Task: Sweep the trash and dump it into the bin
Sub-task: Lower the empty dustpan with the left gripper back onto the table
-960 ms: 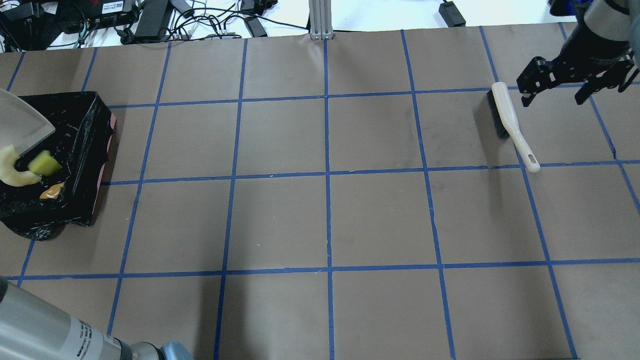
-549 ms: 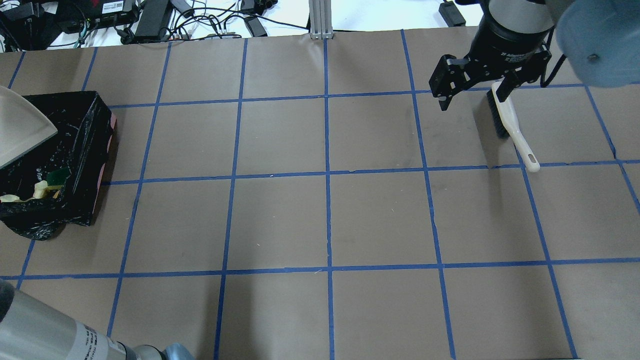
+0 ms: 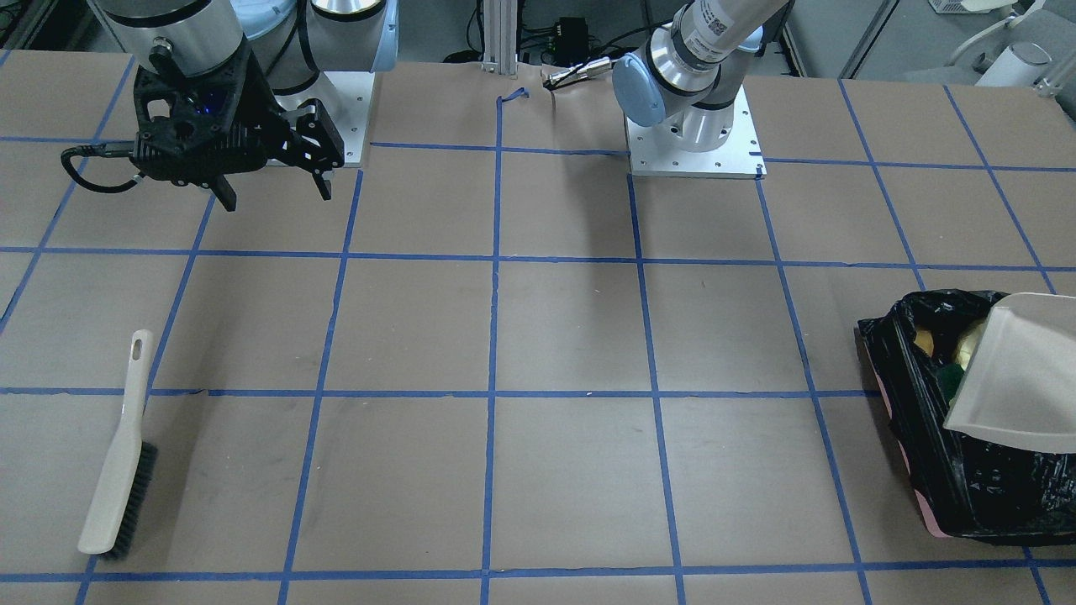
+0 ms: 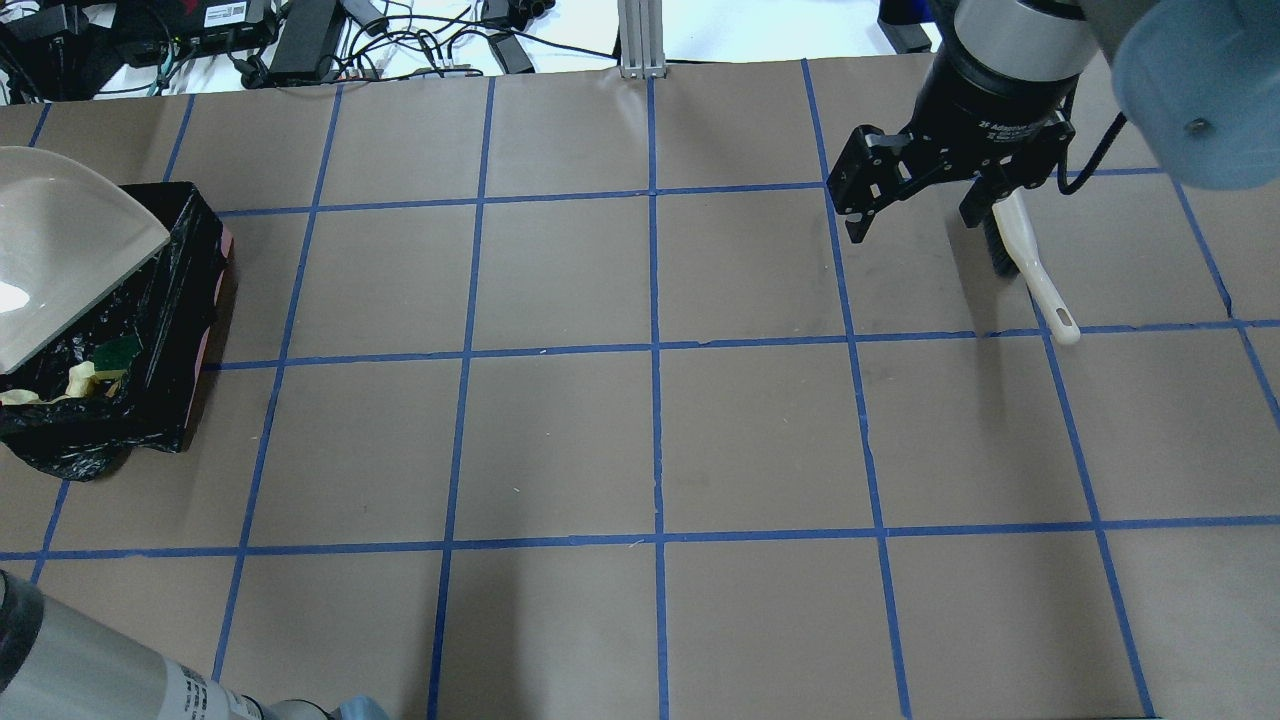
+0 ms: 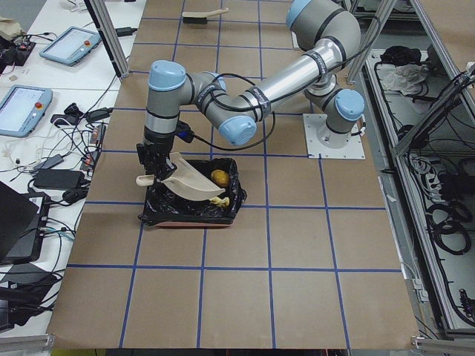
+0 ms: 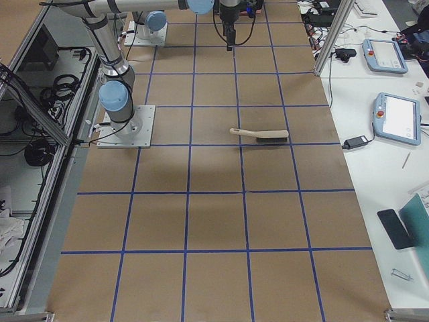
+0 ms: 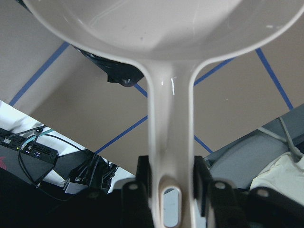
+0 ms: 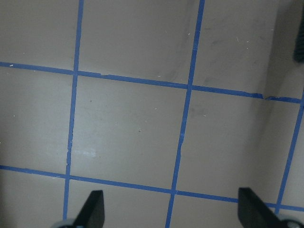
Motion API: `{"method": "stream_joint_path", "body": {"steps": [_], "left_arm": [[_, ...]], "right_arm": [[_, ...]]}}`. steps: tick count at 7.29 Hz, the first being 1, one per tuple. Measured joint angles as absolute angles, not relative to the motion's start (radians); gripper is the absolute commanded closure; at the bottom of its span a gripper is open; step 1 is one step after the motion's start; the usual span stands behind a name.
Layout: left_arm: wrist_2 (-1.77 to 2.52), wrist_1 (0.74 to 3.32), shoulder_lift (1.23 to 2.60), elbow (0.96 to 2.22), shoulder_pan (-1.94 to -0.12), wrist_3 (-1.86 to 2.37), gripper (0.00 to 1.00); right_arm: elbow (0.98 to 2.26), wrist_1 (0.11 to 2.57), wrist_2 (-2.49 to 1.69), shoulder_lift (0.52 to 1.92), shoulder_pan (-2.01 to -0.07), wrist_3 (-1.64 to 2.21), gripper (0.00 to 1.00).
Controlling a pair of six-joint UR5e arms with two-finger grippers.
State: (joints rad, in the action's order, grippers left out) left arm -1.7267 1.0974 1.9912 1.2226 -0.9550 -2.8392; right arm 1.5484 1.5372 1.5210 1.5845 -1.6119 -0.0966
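The bin (image 4: pixel 170 330), lined with a black bag, stands at the table's left end; it also shows in the front view (image 3: pixel 925 437) and the left view (image 5: pixel 189 215). My left gripper (image 7: pixel 171 190) is shut on the handle of the cream dustpan (image 4: pixel 60 250), which is tilted over the bin. In the bin lie the cream slice (image 4: pixel 72 385), the green-backed sponge (image 4: pixel 118 352) and the brown lump (image 5: pixel 220 178). My right gripper (image 4: pixel 912 222) is open and empty, above the table just left of the brush (image 4: pixel 1030 270).
The brush (image 3: pixel 118 470) lies flat on the table, bristles away from the robot, with its handle end on a blue tape line. Cables and power bricks (image 4: pixel 300 30) lie beyond the table's far edge. My left arm (image 4: pixel 80 660) crosses the near left corner.
The trash slid off the dustpan into the bin, and the dustpan then swung further over the bin. My right gripper moved left, from beyond the brush to its left side, still open.
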Motion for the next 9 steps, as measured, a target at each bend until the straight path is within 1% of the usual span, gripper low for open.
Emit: {"method": "stream_joint_path", "body": {"steps": [3,4,6,9], "left_arm": [[-1.632,1.291,1.965,1.232,-0.996,-2.561,0.96],[-1.611,1.317,1.967,1.251,-1.027,-2.461,0.96],[-1.600,1.327,1.964,1.295,-1.114,-2.260,0.95],[-1.597,1.325,1.997,1.342,-1.223,-1.950,0.93]], "right_arm": [[1.552,1.519,1.528,1.585,-1.611,-0.097,0.00],[1.552,1.515,1.532,1.587,-1.610,-0.097,0.00],[1.553,1.502,1.544,1.602,-1.608,-0.097,0.00],[1.557,1.497,1.542,1.605,-1.605,-0.105,0.00]]}}
